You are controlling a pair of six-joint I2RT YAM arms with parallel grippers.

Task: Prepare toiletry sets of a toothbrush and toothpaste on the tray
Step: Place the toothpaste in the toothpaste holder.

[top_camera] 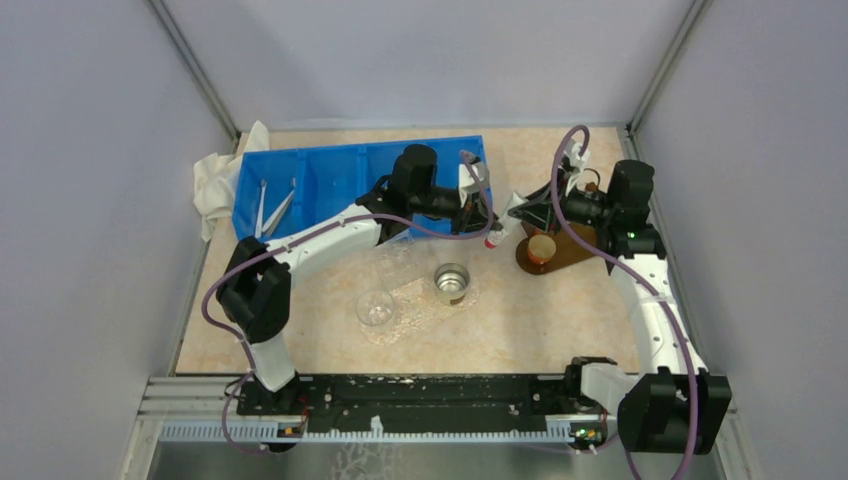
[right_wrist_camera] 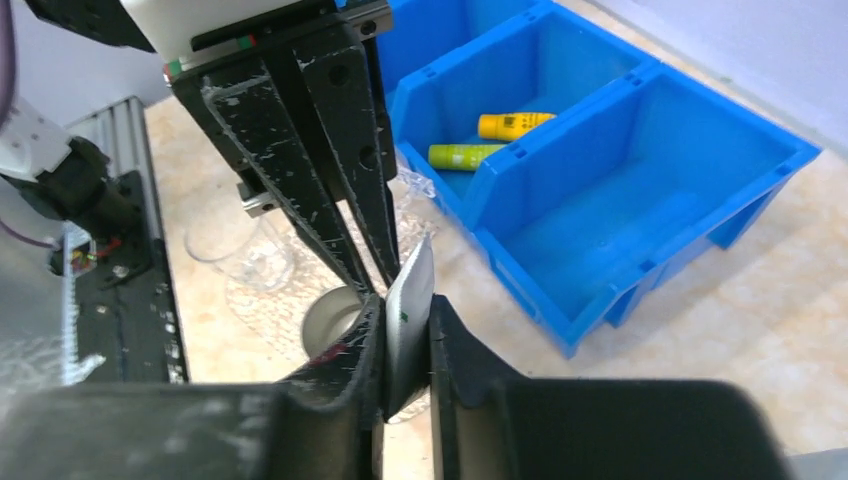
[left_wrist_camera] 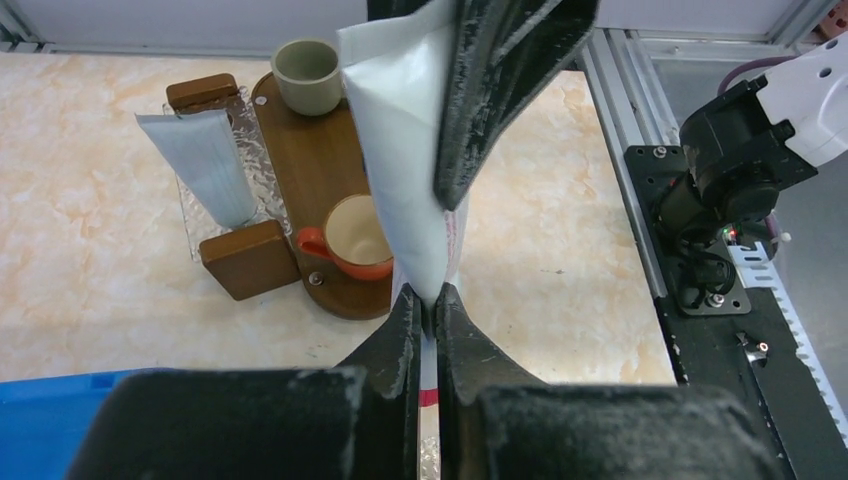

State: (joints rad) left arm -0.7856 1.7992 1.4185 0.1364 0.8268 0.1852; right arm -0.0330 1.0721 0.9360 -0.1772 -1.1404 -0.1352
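A white toothpaste [left_wrist_camera: 395, 150] tube with a red cap hangs in the air between both arms. My left gripper [left_wrist_camera: 430, 300] is shut on its narrow part near the cap. My right gripper [right_wrist_camera: 408, 315] is shut on its flat crimped end [right_wrist_camera: 412, 285]. From above, the two grippers meet just left of the wooden tray [top_camera: 568, 252]. A second white tube [left_wrist_camera: 205, 165] stands on the glass dish beside that tray. Two toothbrushes [top_camera: 270, 208] lie in the left compartment of the blue bin [top_camera: 330, 160]. A yellow tube [right_wrist_camera: 515, 125] and a green tube [right_wrist_camera: 465, 155] lie in another compartment.
The wooden tray carries an orange cup [left_wrist_camera: 350, 240] and a grey-green cup [left_wrist_camera: 307, 75]. A clear glass tray [top_camera: 410, 312] at the table's middle holds a glass cup [top_camera: 375, 308] and a metal cup [top_camera: 452, 282]. A white cloth [top_camera: 215, 180] lies left of the bin.
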